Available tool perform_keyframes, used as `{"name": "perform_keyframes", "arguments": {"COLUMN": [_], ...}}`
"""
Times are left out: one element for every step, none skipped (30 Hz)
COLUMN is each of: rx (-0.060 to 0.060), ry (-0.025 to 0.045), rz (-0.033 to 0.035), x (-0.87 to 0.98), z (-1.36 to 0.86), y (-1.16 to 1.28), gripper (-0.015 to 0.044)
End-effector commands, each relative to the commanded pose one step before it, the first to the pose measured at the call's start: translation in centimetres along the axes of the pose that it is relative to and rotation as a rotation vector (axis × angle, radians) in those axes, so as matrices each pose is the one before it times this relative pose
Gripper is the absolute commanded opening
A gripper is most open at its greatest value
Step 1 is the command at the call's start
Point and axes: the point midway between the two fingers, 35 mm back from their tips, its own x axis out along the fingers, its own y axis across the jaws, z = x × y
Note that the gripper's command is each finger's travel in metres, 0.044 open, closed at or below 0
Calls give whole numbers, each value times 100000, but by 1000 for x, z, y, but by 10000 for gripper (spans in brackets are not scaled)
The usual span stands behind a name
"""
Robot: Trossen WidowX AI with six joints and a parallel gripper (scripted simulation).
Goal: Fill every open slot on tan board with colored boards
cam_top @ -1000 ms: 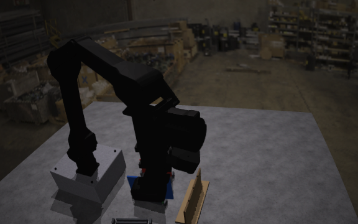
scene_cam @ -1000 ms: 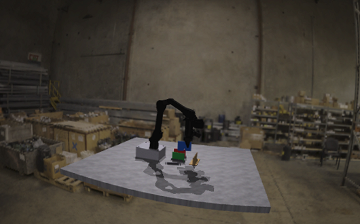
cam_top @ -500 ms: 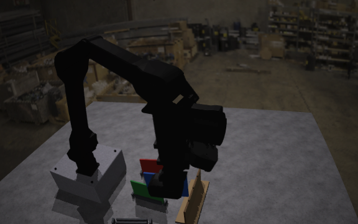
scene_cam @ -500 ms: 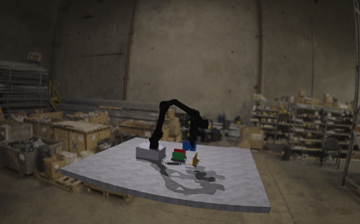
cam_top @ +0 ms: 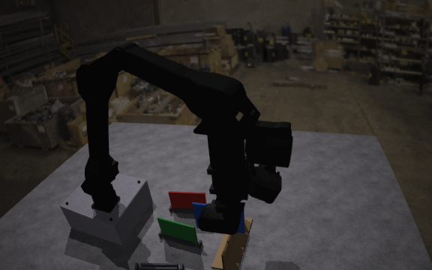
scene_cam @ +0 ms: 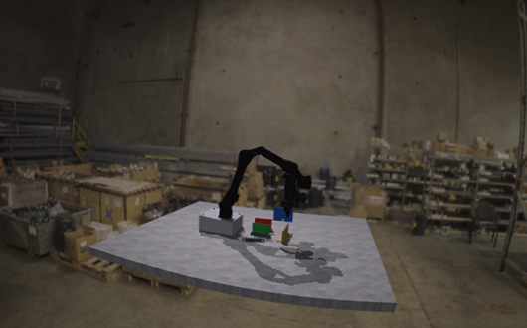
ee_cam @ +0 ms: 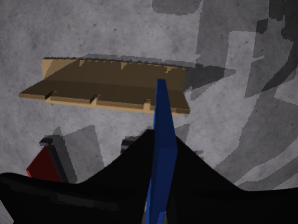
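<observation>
In a dim warehouse, the claw pinches a blue board; below lies a mottled grey tabletop.

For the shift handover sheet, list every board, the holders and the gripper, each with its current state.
Gripper: shut on the blue board, raised.
Blue board: upright, held above the table.
Red board: upright in its holder.
Green board: upright in its holder.
Third holder: without a board.
Tan board: standing, three open slots visible.
</observation>
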Motion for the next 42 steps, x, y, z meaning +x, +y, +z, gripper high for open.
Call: {"name": "perform_keyframes", "arguments": {"rx": [2264, 217, 72, 0, 0, 0, 0, 0, 0, 0, 0, 0, 0, 0, 0, 0, 0, 0, 0, 0, 0, 0, 0, 0, 0, 0, 0, 0, 0, 0, 0, 0, 0, 0, 0, 0, 0, 0, 0, 0, 0, 0], "ry": [51, -11, -3, 0, 0, 0, 0, 0, 0, 0, 1, 1, 1, 1, 1, 1, 1, 0, 0, 0, -1, 0, 0, 0, 1, 1, 0, 0, 0, 0, 0, 0, 0, 0, 0, 0, 0, 0, 0, 0, 0, 0], "rz": [-371, 6, 2, 0, 0, 0, -1, -1, 0, 0, 0, 0, 0, 0, 0, 0, 0, 0, 0, 0, 0, 0, 0, 0, 0, 0, 0, 0, 0, 0, 0, 0, 0, 0, 0, 0, 0, 0, 0, 0, 0, 0], "x": [121, 15, -6, 44, 133, 222, 267, 267, 266, 266, 266, 265, 265, 265, 264, 219, 131, 44, -15, -15, 18, 34, 48, 44, 55, 43, 47, 56, 61, 62, 60, 58, 57, 57, 57, 58, 59, 59, 59, 59, 59, 59], "z": [892, 87, 15, 2, 6, 9, 9, 7, 4, 2, -1, -3, -6, -8, -11, -11, -7, -3, -6, -6, 14, 6, 3, -5, -16, -12, -4, 1, 3, 2, 0, -1, -1, -1, -1, -1, -1, -1, -1, -1, -1, -1], "y": [701, 80, 27, 0, 0, -1, -1, 0, 0, 0, 0, 0, 0, 0, 1, 1, 0, 0, -1, -1, -1, 0, 0, 1, 1, 1, 0, 0, 0, 0, 0, 0, 0, 0, 0, 0, 0, 0, 0, 0, 0, 0], "gripper": [0, 0, 0, 0, 0, 0, 0, 0, 0, 0, 0, 0, 0, 0, 0, 0, 0, 0, 0, 0, 0, 0, 0, 0, 0, 0, 0, 0, 0, 0, 0, 0, 0, 0, 0, 0, 0, 0, 0, 0, 0, 0]}}
